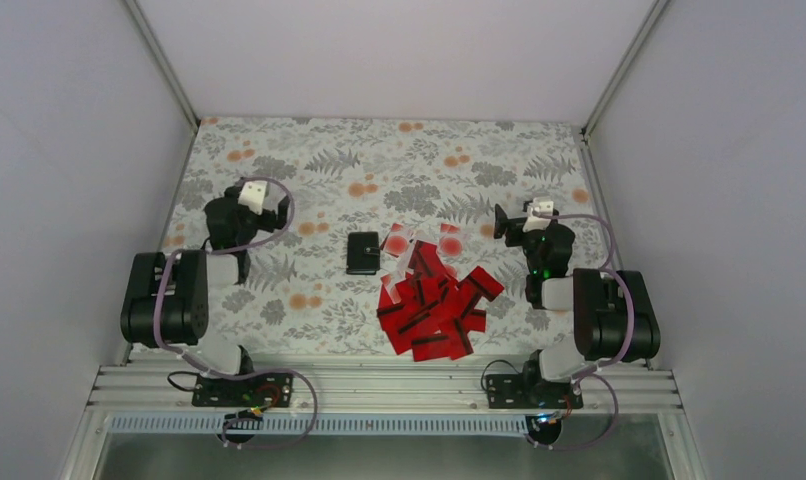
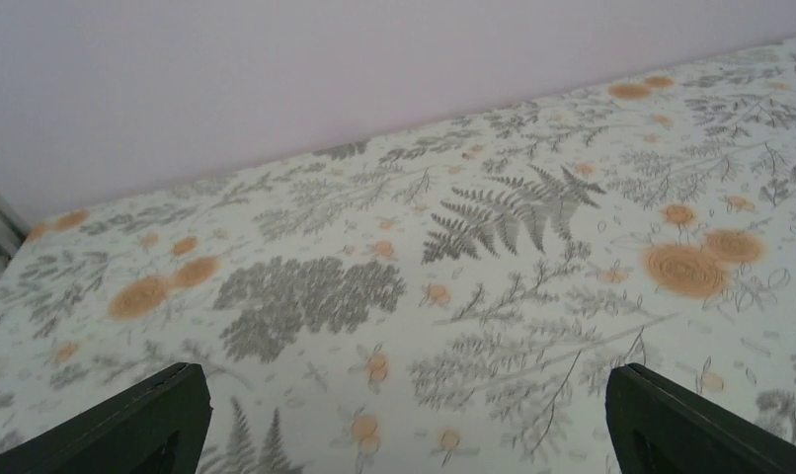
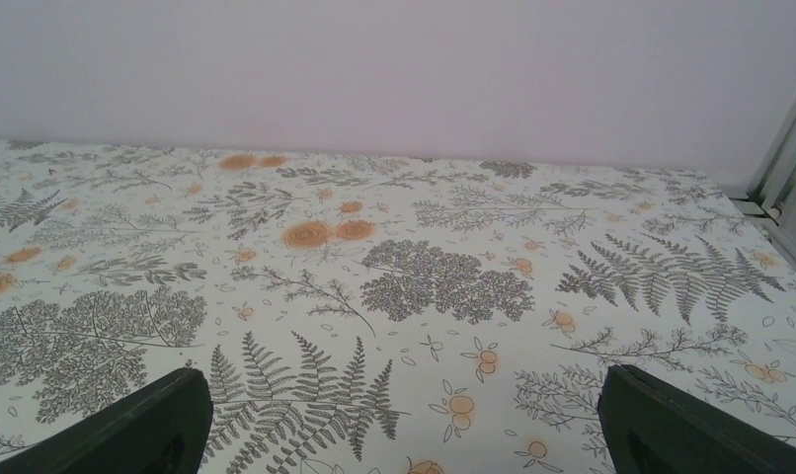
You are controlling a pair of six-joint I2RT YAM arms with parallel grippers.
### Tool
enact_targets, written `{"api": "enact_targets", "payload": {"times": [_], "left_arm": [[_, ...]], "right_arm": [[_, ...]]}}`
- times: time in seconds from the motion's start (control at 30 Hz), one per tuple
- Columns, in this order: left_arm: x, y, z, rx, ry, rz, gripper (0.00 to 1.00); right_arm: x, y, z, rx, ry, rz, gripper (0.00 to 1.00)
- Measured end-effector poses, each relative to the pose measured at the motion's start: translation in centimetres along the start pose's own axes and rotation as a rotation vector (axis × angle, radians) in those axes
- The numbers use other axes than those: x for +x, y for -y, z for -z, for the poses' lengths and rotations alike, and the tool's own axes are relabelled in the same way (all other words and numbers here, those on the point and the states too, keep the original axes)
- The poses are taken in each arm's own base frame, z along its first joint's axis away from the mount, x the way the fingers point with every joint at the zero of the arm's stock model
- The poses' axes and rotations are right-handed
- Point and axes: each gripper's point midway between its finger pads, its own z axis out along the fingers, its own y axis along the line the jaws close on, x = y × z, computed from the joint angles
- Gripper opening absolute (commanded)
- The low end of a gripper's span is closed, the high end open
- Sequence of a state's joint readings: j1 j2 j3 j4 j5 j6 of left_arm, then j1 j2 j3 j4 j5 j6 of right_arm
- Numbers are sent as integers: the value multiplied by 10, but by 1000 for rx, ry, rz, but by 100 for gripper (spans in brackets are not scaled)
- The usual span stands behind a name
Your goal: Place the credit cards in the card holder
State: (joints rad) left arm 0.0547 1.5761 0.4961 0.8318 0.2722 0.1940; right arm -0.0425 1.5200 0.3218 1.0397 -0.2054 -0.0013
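A pile of several red credit cards (image 1: 434,305) with black stripes lies on the patterned cloth right of centre. The black card holder (image 1: 362,253) lies shut just left of the pile's top. My left gripper (image 1: 241,200) sits far left of the holder, open and empty; its wrist view (image 2: 404,420) shows only cloth between the fingers (image 2: 137,425). My right gripper (image 1: 512,218) sits right of the pile, open and empty; its wrist view (image 3: 404,420) shows only cloth. Cards and holder are out of both wrist views.
The cloth-covered table (image 1: 309,160) is walled by white panels at the back and both sides. An aluminium rail (image 1: 379,385) with both arm bases runs along the near edge.
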Motion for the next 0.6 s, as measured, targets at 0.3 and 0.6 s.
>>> {"api": "enact_targets", "payload": {"times": [0.3,0.6], "left_arm": [[19,-4,17,29,-5,65,100],[23,-9,39,-175,44,66,100]], "right_arm": [[-2,0,0,-3,10,2,99],[-3,0,0,-4,11,2,99]]}}
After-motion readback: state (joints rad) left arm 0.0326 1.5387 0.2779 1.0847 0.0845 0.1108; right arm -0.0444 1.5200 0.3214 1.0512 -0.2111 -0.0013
